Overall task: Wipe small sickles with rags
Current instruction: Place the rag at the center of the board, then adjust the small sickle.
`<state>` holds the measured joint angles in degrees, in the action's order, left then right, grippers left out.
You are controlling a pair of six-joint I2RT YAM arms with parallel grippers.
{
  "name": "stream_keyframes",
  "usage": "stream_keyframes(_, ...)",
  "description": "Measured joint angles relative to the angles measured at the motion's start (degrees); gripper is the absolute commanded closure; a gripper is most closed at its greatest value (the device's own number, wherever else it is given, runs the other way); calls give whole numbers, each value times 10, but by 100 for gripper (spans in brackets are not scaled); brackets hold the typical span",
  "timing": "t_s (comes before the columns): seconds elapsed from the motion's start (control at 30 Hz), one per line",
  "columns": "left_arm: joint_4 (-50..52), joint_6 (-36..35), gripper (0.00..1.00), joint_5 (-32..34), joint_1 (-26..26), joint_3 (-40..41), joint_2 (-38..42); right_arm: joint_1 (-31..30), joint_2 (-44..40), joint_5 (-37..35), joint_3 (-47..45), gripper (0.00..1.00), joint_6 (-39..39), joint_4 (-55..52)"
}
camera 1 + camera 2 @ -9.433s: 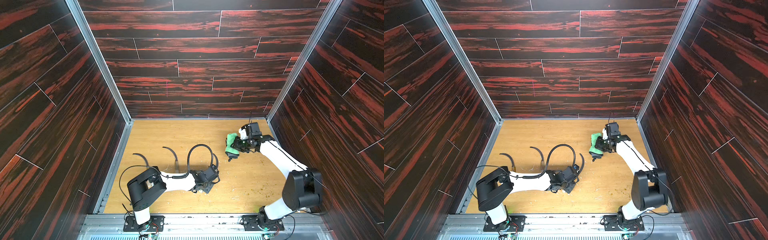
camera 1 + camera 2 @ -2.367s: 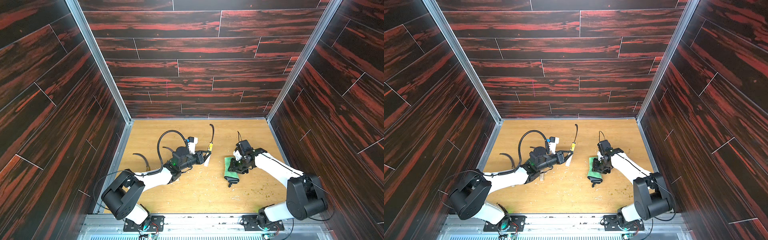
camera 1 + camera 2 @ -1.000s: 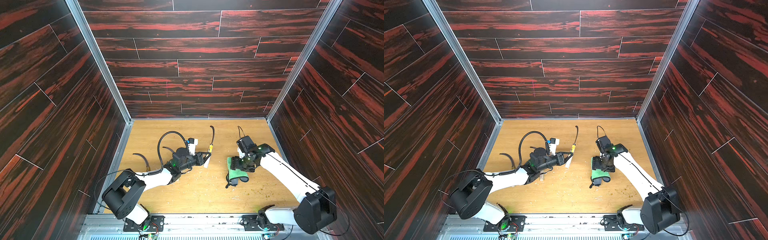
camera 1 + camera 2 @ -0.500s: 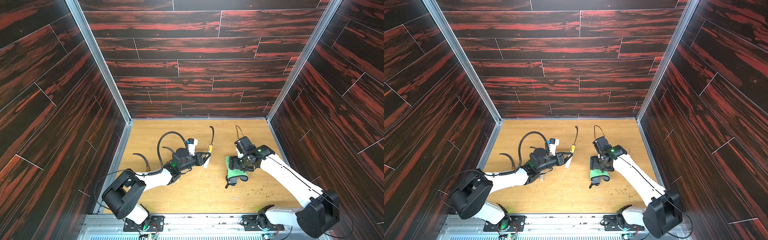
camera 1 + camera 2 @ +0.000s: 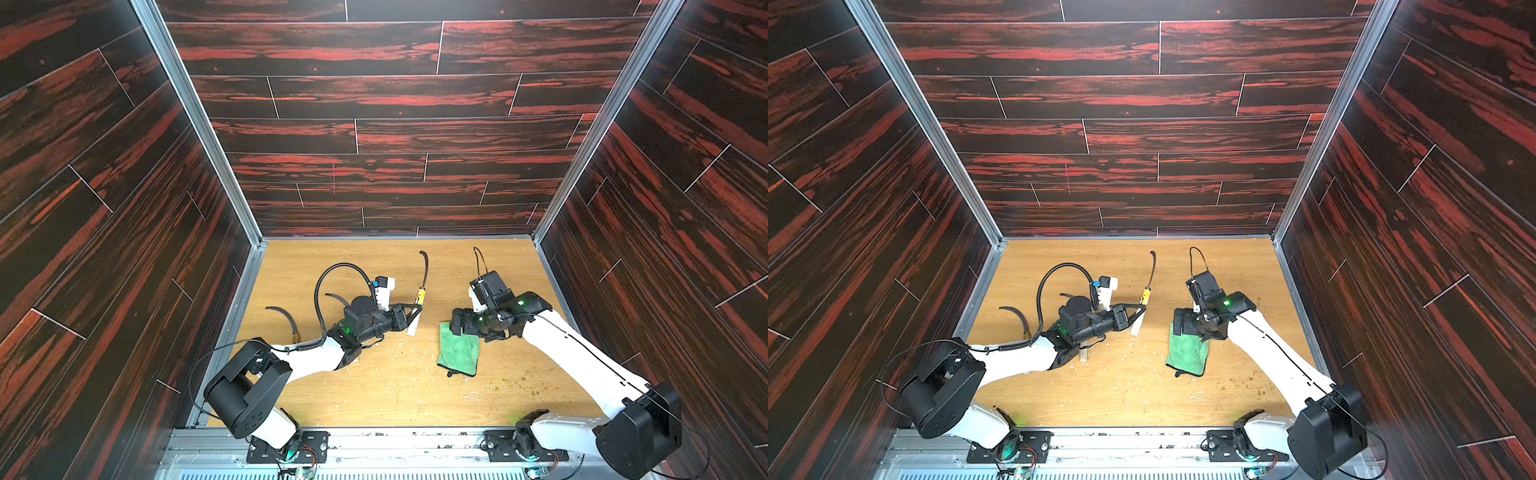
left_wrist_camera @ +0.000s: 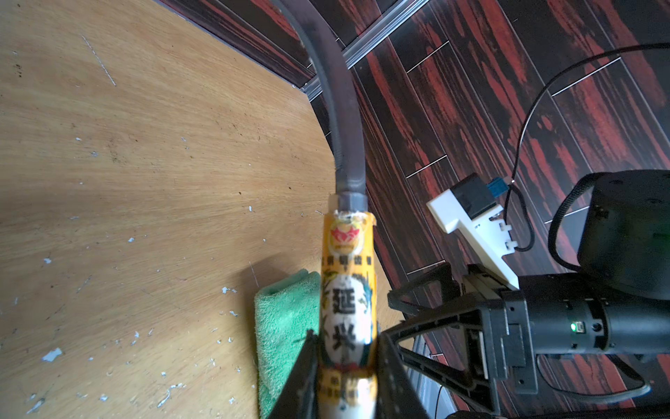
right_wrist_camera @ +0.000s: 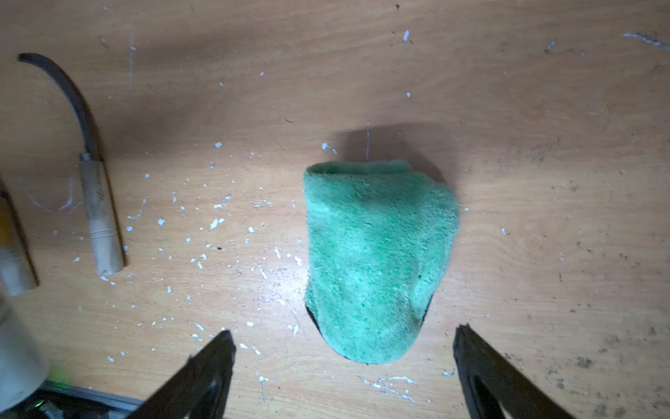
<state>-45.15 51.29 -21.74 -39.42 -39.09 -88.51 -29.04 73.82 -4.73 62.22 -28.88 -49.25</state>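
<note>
My left gripper [image 5: 409,316] [image 5: 1136,312] [image 6: 346,337] is shut on the labelled handle of a small sickle [image 5: 420,296] [image 5: 1145,296] [image 6: 346,254]. It holds the sickle above the floor, with the dark blade [image 5: 424,266] pointing toward the back wall. The green rag [image 5: 459,351] [image 5: 1187,353] [image 7: 377,254] [image 6: 282,326] lies folded on the wooden floor, right of the sickle. My right gripper [image 5: 457,324] [image 5: 1179,324] [image 7: 343,329] hovers over the rag's far end. Its jaws stand wide open on either side of the rag and hold nothing.
Two more small sickles lie on the floor at the left: one [image 5: 286,320] [image 5: 1017,316] near the left wall, the other [image 5: 338,297] [image 7: 94,188] partly under my left arm. White flecks and dark crumbs litter the floor [image 5: 395,395]. Walls enclose three sides.
My right gripper's jaws have opened wider over the rag and the arm has shifted a little to the left. The left gripper and its sickle have not moved.
</note>
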Motion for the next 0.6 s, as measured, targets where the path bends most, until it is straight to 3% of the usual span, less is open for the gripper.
stream_keyframes(0.23,-37,19,100,-28,0,13,-6,0,-29,83,-5,32,-6,98)
stream_keyframes(0.6,-114,70,100,-51,0,27,-38,-1,-1,213,-7,48,-43,258)
